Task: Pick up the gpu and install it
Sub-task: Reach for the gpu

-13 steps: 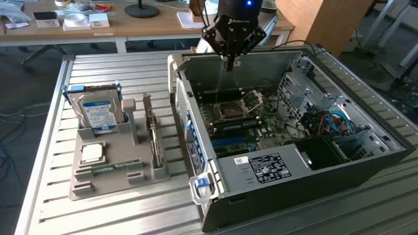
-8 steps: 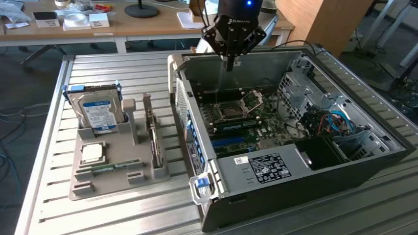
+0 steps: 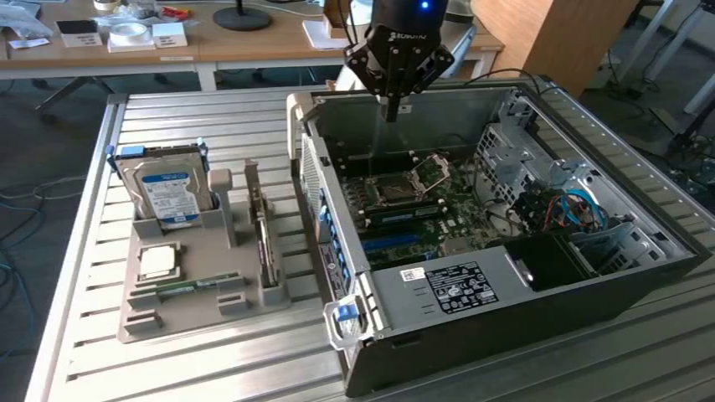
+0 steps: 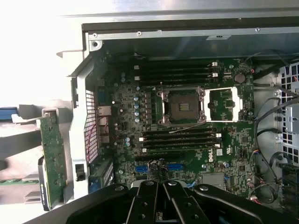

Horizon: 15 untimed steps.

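Note:
The gpu (image 3: 260, 228) is a thin card standing on its long edge in a slot of the grey holder tray (image 3: 184, 314), at the exterior view's left of the open computer case (image 3: 558, 301). Its green board (image 4: 52, 158) also appears in the wrist view, outside the case wall. My gripper (image 3: 393, 107) hangs above the far rim of the case, well away from the gpu, with its black fingers (image 4: 145, 198) shut together and nothing between them. Below it lies the motherboard (image 4: 187, 140) with its open CPU socket (image 4: 182, 105) and blue card slots (image 4: 156, 166).
The tray also holds a hard drive with a blue-white label (image 3: 167, 191), a CPU chip (image 3: 156, 261) and a slim RAM stick (image 3: 179, 286). Cables and drive cages (image 3: 558, 209) fill the case's right side. A cluttered desk (image 3: 134, 46) stands behind the slatted metal table (image 3: 201, 117).

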### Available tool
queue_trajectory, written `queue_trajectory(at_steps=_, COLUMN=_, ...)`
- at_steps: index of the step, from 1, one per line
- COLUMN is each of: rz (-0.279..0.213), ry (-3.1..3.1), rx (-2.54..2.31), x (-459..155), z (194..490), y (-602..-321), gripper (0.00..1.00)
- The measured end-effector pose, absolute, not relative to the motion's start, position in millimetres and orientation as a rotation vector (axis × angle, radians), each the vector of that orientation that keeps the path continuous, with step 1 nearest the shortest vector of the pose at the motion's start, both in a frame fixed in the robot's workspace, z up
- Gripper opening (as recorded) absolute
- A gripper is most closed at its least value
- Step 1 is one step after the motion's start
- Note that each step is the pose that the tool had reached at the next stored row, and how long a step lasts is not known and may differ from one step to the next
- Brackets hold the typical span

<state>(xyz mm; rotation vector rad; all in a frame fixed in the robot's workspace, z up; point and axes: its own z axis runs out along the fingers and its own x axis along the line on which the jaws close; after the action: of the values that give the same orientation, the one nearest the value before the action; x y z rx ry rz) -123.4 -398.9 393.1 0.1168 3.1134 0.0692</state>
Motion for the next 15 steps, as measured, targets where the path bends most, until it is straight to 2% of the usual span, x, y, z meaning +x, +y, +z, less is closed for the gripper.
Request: queue_trajectory(at_steps=15, rz=0.069, ry=3.114, rx=0.117, x=-144, z=393, y=-399, gripper=0.11)
